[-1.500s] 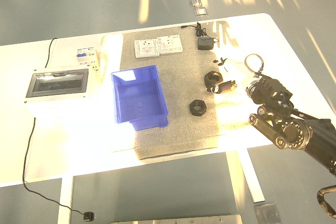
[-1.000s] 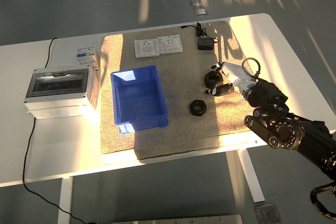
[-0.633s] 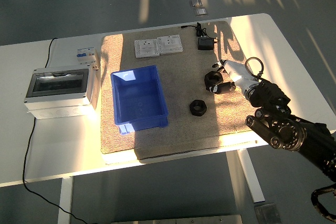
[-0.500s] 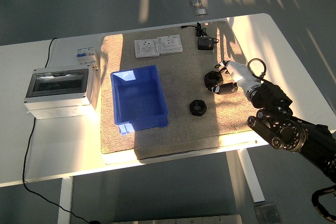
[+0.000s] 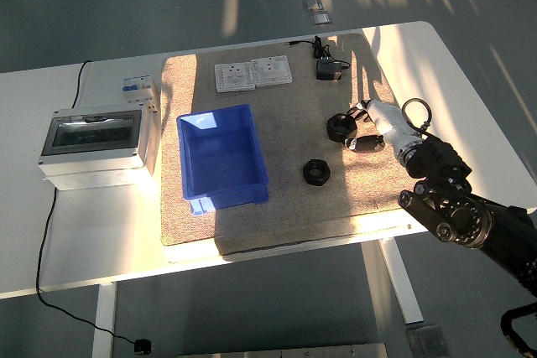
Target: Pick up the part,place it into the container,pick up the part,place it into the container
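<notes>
Two black hex-nut parts lie on the grey mat (image 5: 277, 207): one (image 5: 338, 126) at the right, the other (image 5: 316, 171) nearer the middle. The blue container (image 5: 190, 169) stands open and empty left of them. My right hand (image 5: 359, 126), white with dark fingers (image 5: 363, 142), reaches in from the lower right. It sits just right of the right-hand nut with its fingers spread, tips close to the nut and holding nothing. The left arm is out of view.
A grey electrical box (image 5: 92, 144) with a clear lid stands at the left, with a small circuit breaker (image 5: 138, 90) behind it. Two white socket plates (image 5: 252, 74) and a black adapter (image 5: 327, 69) lie at the mat's far edge.
My right hand and forearm have drifted a little to the right, away from the nut. The glare on the table has faded. Both nuts and the container have not moved.
</notes>
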You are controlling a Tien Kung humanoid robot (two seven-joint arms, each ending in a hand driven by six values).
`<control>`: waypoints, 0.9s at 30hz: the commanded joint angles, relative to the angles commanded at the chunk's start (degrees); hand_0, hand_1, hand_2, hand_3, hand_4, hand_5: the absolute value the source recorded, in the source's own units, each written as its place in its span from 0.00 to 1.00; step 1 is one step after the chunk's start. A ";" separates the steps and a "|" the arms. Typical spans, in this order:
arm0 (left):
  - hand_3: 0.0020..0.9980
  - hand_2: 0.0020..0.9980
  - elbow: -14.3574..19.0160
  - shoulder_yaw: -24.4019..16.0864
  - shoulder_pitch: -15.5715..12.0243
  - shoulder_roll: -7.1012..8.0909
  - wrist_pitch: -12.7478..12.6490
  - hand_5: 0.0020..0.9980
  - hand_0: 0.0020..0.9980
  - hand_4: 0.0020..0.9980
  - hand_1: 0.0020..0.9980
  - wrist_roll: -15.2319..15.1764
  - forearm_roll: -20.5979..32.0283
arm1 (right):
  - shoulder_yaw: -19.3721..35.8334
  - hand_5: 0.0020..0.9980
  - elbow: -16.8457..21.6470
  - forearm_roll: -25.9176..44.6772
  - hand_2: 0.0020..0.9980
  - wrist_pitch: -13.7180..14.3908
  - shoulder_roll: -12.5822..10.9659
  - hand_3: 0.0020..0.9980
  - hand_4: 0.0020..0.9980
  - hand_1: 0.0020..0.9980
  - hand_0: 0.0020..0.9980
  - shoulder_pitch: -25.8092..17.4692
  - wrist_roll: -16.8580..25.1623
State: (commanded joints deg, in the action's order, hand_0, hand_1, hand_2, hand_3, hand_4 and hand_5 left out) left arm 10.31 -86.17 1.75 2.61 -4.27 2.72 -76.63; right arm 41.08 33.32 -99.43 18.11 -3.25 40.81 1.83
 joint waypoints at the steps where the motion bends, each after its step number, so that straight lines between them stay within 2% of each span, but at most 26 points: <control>1: 0.79 0.69 0.00 -0.05 -0.04 -0.01 0.00 0.76 0.72 0.82 0.71 -0.05 0.03 | -0.14 0.12 0.01 -0.01 0.51 0.24 0.00 0.62 0.60 0.64 0.79 -0.09 0.12; 3: 0.79 0.69 0.00 -0.16 -0.16 -0.06 -0.03 0.76 0.72 0.82 0.71 -0.16 0.19 | -0.46 0.12 0.03 0.08 0.51 0.72 0.01 0.62 0.60 0.64 0.79 -0.26 0.42; 4: 0.79 0.69 0.00 -0.19 -0.23 -0.09 -0.05 0.76 0.72 0.81 0.70 -0.21 0.32 | -0.67 0.00 0.04 0.14 0.41 0.93 0.04 0.49 0.52 0.60 0.77 -0.34 0.56; 14: 0.79 0.69 0.00 -0.70 -0.57 -0.21 -0.02 0.75 0.72 0.81 0.71 -0.31 0.43 | -1.57 0.00 1.44 0.98 0.40 2.76 -0.06 0.47 0.49 0.59 0.76 -0.37 1.97; 16: 0.79 0.69 0.00 -0.89 -0.62 -0.22 -0.01 0.75 0.72 0.81 0.71 -0.32 0.28 | -1.37 0.00 1.67 1.13 0.40 3.08 -0.13 0.46 0.46 0.58 0.75 -0.44 2.25; 27: 0.79 0.69 0.00 -1.26 -0.65 -0.19 -0.14 0.75 0.72 0.81 0.71 -0.50 0.24 | 1.57 0.00 4.27 2.23 0.40 4.25 -1.18 0.46 0.45 0.58 0.75 -1.08 3.32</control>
State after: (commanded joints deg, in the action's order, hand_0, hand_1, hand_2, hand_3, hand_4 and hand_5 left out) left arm 10.31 -87.43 1.10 2.42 -4.42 2.22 -76.38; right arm 42.65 37.59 -97.21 22.36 -4.43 39.72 5.15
